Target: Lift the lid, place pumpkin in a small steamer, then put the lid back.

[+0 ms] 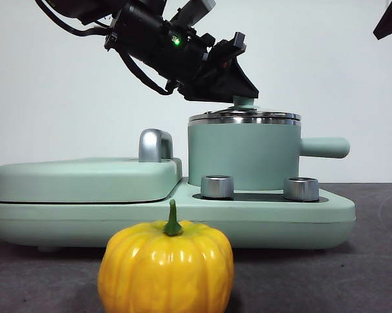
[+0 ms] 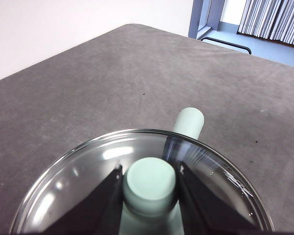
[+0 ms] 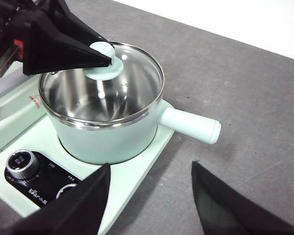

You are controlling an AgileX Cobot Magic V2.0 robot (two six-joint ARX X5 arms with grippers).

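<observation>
Pumpkin (image 1: 166, 268) sits on the grey tabletop (image 1: 352, 274), near side, in front of the mint-green appliance base (image 1: 313, 215). On its right stands the small steamer (image 1: 244, 156), lid (image 3: 132, 73) on, knob (image 2: 149, 183) pinched by the left end effector (image 2: 150, 188). Right end effector (image 3: 149, 196) hovers spread, empty.

Clear glass lid (image 3: 118, 73) with polished steel rim and matt mint plastic knob. Small steamer (image 1: 244, 156): satin mint outside, mirror-bright steel inside. Glossy yellow-orange plastic pumpkin (image 1: 166, 267), ribbed. Matt black left tool (image 3: 105, 58). Brushed silver knobs (image 1: 217, 186). Grey, felt-like, matt desk (image 2: 112, 78).
</observation>
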